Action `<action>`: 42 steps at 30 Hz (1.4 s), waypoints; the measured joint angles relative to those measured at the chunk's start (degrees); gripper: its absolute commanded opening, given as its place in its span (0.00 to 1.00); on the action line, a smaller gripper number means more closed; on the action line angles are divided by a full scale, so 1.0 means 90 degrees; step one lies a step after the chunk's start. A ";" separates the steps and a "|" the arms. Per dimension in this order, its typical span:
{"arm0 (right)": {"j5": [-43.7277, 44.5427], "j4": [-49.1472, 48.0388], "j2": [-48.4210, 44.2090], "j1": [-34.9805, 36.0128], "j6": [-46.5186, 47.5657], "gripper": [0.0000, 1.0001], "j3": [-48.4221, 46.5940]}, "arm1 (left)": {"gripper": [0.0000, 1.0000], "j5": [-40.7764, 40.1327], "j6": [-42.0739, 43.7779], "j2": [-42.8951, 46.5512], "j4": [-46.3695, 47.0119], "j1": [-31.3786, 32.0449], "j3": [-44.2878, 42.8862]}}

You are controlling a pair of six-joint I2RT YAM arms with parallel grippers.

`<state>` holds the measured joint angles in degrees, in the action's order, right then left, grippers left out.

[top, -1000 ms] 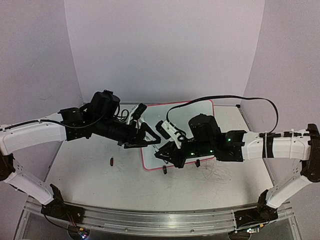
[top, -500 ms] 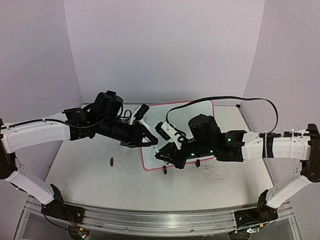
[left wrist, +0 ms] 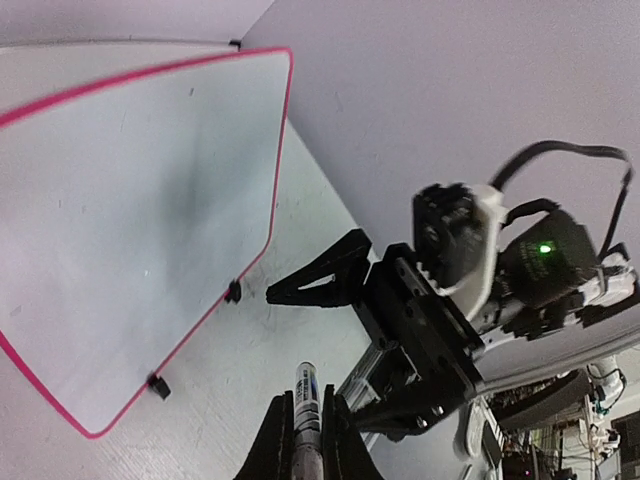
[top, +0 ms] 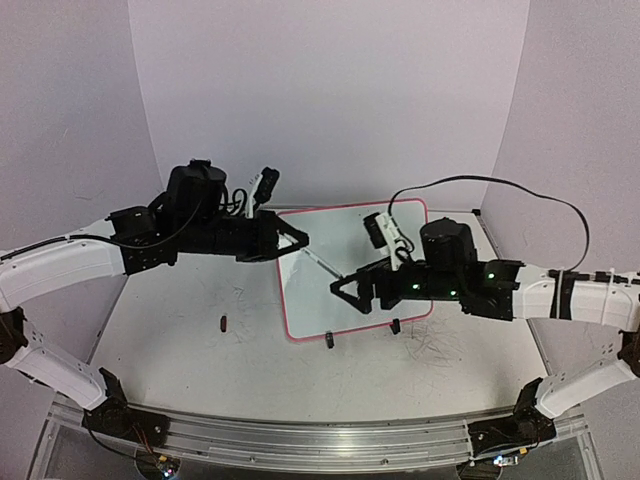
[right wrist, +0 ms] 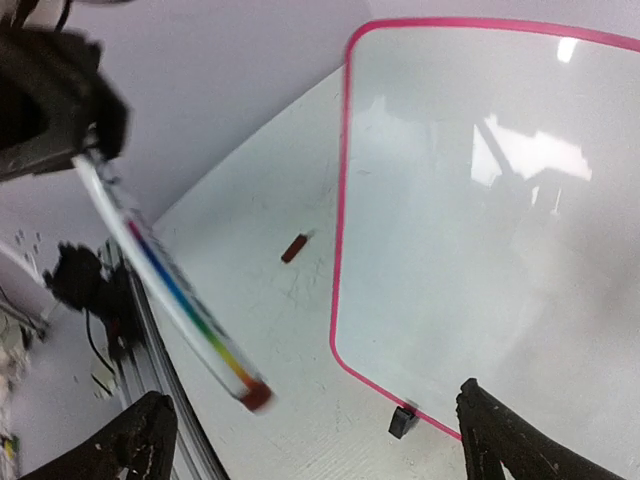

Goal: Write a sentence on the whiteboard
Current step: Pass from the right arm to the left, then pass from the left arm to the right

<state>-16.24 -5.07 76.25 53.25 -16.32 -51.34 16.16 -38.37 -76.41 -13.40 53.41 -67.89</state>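
Note:
The whiteboard (top: 335, 232) lies flat at mid-table, white with a pink frame; its face (left wrist: 130, 210) (right wrist: 490, 200) looks blank and no sentence shows on it. My left gripper (top: 298, 242) (left wrist: 306, 400) hangs over the board's left edge, shut on a white marker (top: 322, 263) (left wrist: 307, 395). In the right wrist view the marker (right wrist: 170, 290) has a rainbow stripe and a red end. My right gripper (top: 346, 292) (right wrist: 320, 440) stands open and holds nothing, just right of the marker's free end, above the board's near edge.
A small dark red cap (top: 223, 322) (right wrist: 295, 247) lies on the table left of the board. Two black clip feet (top: 329, 340) stick out from the board's near edge. A black cable (top: 480, 185) arches over the right arm. A metal rail (top: 300, 435) runs along the front.
The right gripper let go of the marker, opened wide and drew back to the right. The left gripper shut on the marker and carried it up and toward the back of the table.

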 measured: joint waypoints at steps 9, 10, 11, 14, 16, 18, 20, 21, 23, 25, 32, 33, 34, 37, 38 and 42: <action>-0.0994 -0.2172 -0.0859 -0.0775 -0.3122 0.98 0.0413 | 0.00 -0.0389 -0.0355 0.0260 0.2160 0.0000 -0.0117; -0.1163 -0.2386 -0.0779 -0.0797 -0.3290 0.97 0.0322 | 0.00 -0.0327 -0.0390 0.0177 0.2285 0.0000 -0.0216; -0.1328 -0.2600 -0.0697 -0.0820 -0.3458 0.95 0.0232 | 0.00 -0.0268 -0.0423 0.0096 0.2406 0.0000 -0.0311; -0.1702 -0.3241 -0.0431 -0.0922 -0.3851 0.85 0.0023 | 0.00 -0.0125 -0.0550 -0.0080 0.2700 0.0000 -0.0441; -0.1901 -0.3606 -0.0308 -0.0978 -0.4086 0.81 -0.0038 | 0.00 -0.0054 -0.0643 -0.0118 0.2856 0.0000 -0.0445; -0.2046 -0.3910 -0.0186 -0.1011 -0.4261 0.77 -0.0111 | 0.00 0.0029 -0.0759 -0.0144 0.3044 0.0000 -0.0443; -0.2183 -0.4219 -0.0051 -0.1027 -0.4429 0.71 -0.0188 | 0.00 0.0081 -0.0858 -0.0155 0.3207 0.0000 -0.0441; -0.2261 -0.4348 0.0016 -0.1030 -0.4516 0.65 -0.0236 | 0.00 0.0099 -0.0902 -0.0156 0.3292 0.0000 -0.0424; -0.2396 -0.4556 0.0143 -0.1032 -0.4665 0.56 -0.0337 | 0.00 0.0157 -0.0980 -0.0160 0.3439 0.0000 -0.0389; -0.2510 -0.4712 0.0245 -0.1033 -0.4754 0.49 -0.0430 | 0.00 0.0204 -0.1054 -0.0181 0.3560 0.0000 -0.0357; -0.2713 -0.5146 0.0403 -0.1034 -0.5036 0.40 -0.0530 | 0.00 0.0318 -0.1232 -0.0313 0.3793 0.0000 -0.0285; -0.2732 -0.5181 0.0416 -0.1034 -0.5060 0.38 -0.0547 | 0.00 0.0337 -0.1243 -0.0334 0.3816 0.0000 -0.0278; -0.2751 -0.5213 0.0434 -0.1034 -0.5075 0.35 -0.0570 | 0.00 0.0352 -0.1247 -0.0357 0.3837 0.0000 -0.0278; -0.2793 -0.5295 0.0492 -0.1040 -0.5125 0.31 -0.0614 | 0.00 0.0379 -0.1281 -0.0407 0.3905 0.0000 -0.0275; -0.2798 -0.5308 0.0508 -0.1043 -0.5140 0.31 -0.0616 | 0.00 0.0386 -0.1286 -0.0411 0.3929 0.0000 -0.0275; -0.2809 -0.5367 0.0558 -0.1056 -0.5148 0.31 -0.0616 | 0.00 0.0428 -0.1297 -0.0466 0.4000 0.0000 -0.0275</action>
<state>-41.52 -53.37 81.28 43.75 -62.65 -56.88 20.01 -50.05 -80.61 22.60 53.41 -70.37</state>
